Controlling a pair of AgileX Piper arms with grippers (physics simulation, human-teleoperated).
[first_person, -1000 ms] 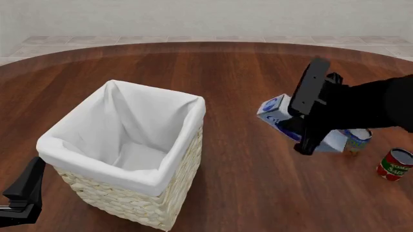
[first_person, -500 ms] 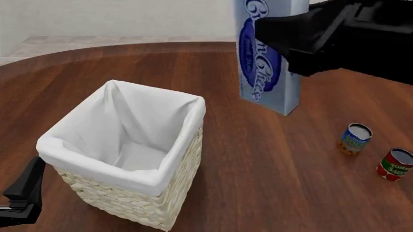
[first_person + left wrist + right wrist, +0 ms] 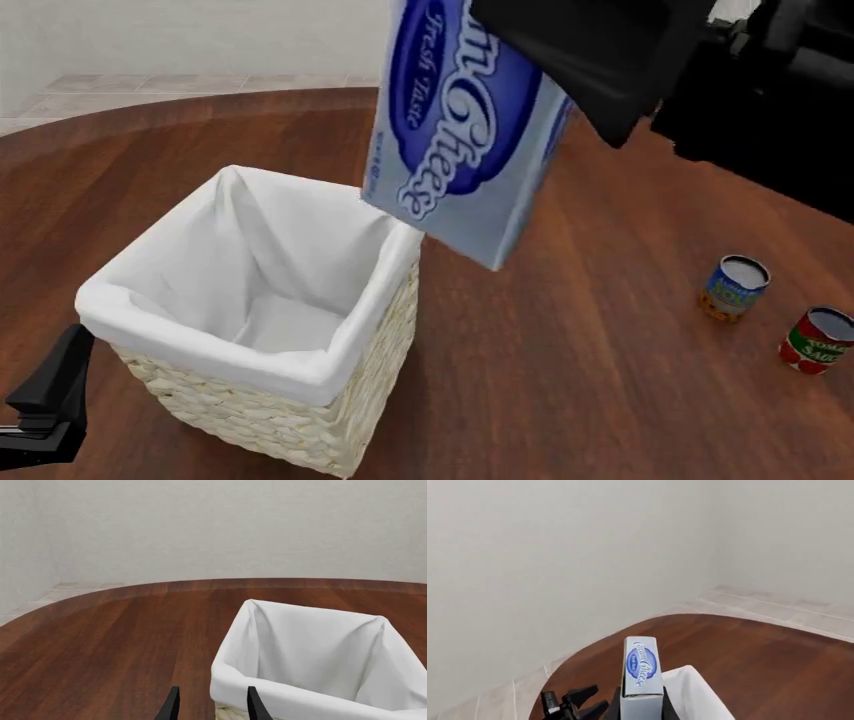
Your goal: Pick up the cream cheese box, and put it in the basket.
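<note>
Gripping the cream cheese box (image 3: 461,130) in our right claw (image 3: 587,60), we hold it tilted above the basket's (image 3: 334,370) far-right rim, opening down-left.

It looked like a bare rendered room rather than any lived-in home or kitchen: a large round dark-brown wooden table (image 3: 561,400) with flat, even grain stood on a floor of pale beige square tiles (image 3: 160,85), closed in by plain off-white walls (image 3: 213,525) without a mark on them. What sat on the table were household groceries, a small blue-and-yellow tin can (image 3: 735,288) and a small red tin can (image 3: 815,341) near each other, well apart from a big square cream wicker basket with a white cloth liner (image 3: 267,390). The two black robot arms at the table's edge made it read as a test bench for machines.
</note>
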